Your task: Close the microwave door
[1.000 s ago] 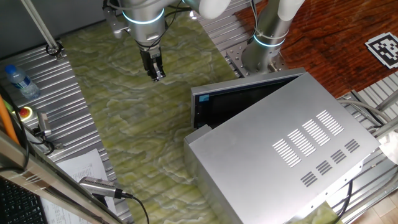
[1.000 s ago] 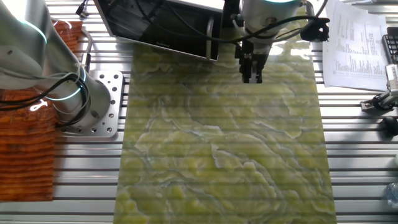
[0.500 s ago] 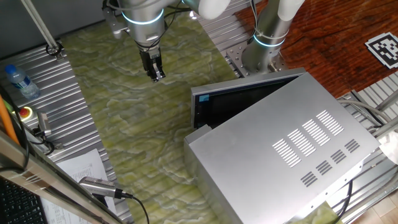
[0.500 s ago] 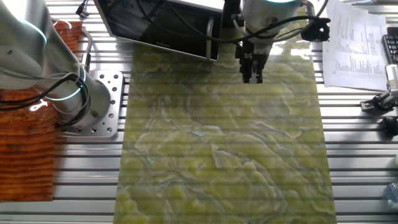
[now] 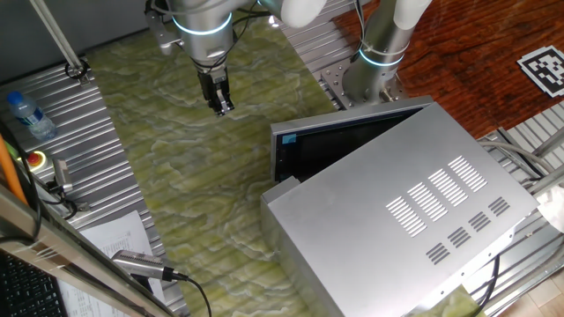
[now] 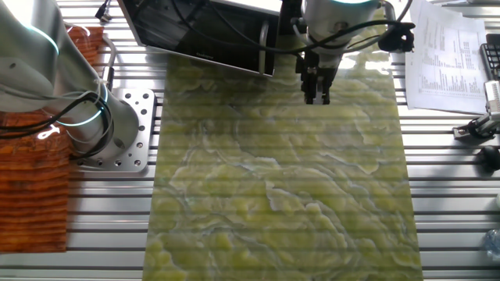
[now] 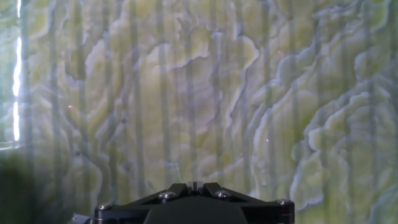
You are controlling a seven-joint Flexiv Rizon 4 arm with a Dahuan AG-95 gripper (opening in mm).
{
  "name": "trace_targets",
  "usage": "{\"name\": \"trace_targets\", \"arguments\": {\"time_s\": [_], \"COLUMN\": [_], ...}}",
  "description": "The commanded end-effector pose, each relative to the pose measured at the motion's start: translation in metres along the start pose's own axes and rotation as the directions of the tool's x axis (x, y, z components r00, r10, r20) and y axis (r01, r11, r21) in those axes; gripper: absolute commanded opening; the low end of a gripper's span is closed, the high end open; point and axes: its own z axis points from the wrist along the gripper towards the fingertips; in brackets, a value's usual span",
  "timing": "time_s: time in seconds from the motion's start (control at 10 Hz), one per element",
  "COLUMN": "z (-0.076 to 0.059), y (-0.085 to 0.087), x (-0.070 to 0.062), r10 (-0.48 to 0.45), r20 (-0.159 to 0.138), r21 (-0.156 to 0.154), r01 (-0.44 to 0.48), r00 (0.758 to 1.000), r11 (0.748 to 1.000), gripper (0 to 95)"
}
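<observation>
Along the front of the microwave (image 5: 397, 211), the microwave door (image 5: 339, 141) stands swung out, a dark glass panel in a thin silver frame with a blue sticker at its upper corner. In one fixed view the opening shows between the door's top edge and the slotted silver casing, so the door is clearly not yet shut. Its long axis runs level with the bench (image 5: 176, 176), stretching from the free edge near the middle of the green mat toward the arm's base. In the other fixed view the same door (image 6: 203, 35) sits at the far edge of the mat, its free end closest to the arm's working end.

From that free end, the fingers (image 5: 222, 106) lie off to the side, out over bare mat and well apart from the door, pointing straight down. In the other fixed view the fingers (image 6: 316, 92) hang just past the door's end, not touching it. They look drawn together with nothing between them; the hand view shows only mat below the hand's housing, and the tips themselves are hidden there.

My judgement is that the coming move turns on getting the fingers onto the door's outer face near its free edge, then pushing it in toward the casing.
</observation>
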Motion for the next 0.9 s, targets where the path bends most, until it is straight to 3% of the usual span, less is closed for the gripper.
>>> {"name": "trace_targets", "arguments": {"time_s": [0.1, 0.7, 0.9], "z": [-0.0078, -0.0078, -0.0067], "y": [0.007, 0.007, 0.0064], "x": [0.0129, 0.0129, 0.0145], "r10": [-0.144, -0.116, -0.115], "r20": [-0.044, -0.053, -0.069], "r21": [0.05, 0.046, 0.021], "r01": [0.146, 0.118, 0.117], "r00": [0.989, 0.992, 0.991], "r11": [0.988, 0.992, 0.993], "gripper": [0.0, 0.0, 0.0]}}
